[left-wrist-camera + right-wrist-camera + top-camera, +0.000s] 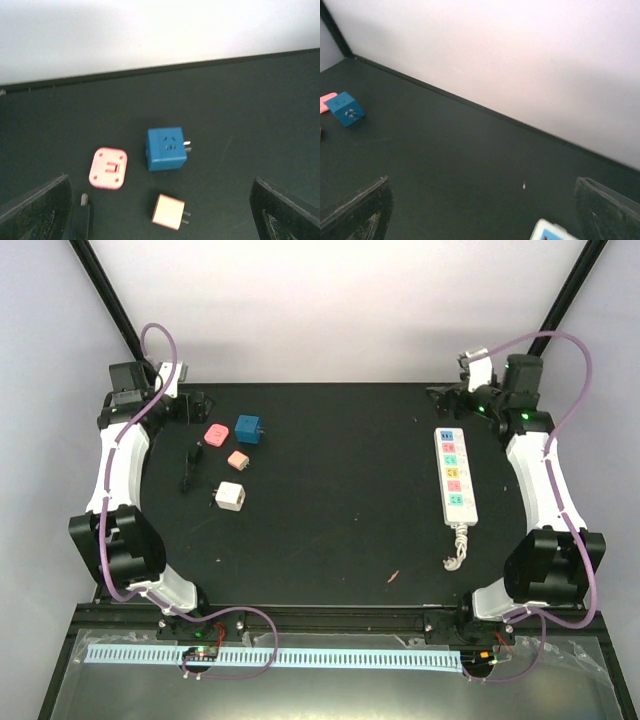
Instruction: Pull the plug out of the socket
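Top external view: the socket point(455, 475) lies lengthwise on the right side of the worktop point(340, 500), its far end just beside my right gripper point(481, 182), jaws spread wide. My left gripper point(160, 178), equally wide, hangs over a blue adapter point(166, 149), well apart from the socket.

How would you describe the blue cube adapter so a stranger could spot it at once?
On the black table, look at the far left, where small plugs lie in a group. The blue cube adapter is at the far side of that group, just right of the flat pink plug. It is the only blue one there.
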Tool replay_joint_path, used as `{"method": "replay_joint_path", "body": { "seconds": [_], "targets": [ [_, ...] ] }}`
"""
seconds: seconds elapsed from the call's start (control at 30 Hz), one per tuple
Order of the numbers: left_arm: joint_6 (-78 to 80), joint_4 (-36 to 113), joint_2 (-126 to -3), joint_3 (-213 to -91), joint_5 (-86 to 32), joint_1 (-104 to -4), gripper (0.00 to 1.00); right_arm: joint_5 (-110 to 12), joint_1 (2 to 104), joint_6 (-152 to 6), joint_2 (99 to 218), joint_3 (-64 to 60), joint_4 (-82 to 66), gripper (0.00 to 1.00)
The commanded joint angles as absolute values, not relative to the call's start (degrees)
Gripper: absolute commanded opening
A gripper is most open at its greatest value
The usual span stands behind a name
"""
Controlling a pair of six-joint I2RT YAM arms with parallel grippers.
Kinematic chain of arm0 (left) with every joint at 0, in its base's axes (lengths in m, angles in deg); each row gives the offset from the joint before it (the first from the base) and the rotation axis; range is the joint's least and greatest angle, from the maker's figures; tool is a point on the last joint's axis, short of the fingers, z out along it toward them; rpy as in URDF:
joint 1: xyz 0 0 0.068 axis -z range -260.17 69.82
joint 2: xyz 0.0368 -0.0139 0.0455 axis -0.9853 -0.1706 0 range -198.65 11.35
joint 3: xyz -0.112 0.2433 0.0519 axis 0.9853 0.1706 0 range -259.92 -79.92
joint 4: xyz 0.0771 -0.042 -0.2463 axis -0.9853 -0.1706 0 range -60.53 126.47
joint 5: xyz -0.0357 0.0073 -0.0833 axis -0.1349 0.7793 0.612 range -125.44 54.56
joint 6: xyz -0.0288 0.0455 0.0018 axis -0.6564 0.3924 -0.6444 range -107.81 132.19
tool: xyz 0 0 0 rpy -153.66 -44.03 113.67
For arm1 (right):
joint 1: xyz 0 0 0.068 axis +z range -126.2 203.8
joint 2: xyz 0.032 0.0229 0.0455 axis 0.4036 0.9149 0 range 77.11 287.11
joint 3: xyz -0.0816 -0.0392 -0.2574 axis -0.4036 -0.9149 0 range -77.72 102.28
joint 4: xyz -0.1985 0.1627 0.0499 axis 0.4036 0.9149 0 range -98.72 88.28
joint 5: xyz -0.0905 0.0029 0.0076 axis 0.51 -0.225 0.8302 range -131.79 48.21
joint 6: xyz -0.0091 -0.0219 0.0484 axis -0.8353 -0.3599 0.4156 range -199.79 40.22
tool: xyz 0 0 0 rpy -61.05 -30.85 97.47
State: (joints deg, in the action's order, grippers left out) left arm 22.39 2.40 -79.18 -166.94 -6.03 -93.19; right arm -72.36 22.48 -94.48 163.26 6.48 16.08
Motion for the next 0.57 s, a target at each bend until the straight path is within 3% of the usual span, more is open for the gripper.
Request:
{"method": "replay_joint_path", "body": {
  "seconds": [0.0,0.27,0.53],
  "targets": [
    [21.8,1.2,-79.1,-164.4,-7.6,-95.2,0.99,-77.4,16.7,-86.0,161.1,0.2,7.5,1.0],
    [21.4,2.6,-77.4,-158.6,-8.5,-96.6,0.99,-78.5,11.0,-84.0,160.9,-8.9,2.9,1.0],
    [19.7,4.0,-76.1,-157.1,-9.9,-96.6,0.99,-82.5,10.3,-83.3,162.2,-9.6,2.3,1.0]
  ]
}}
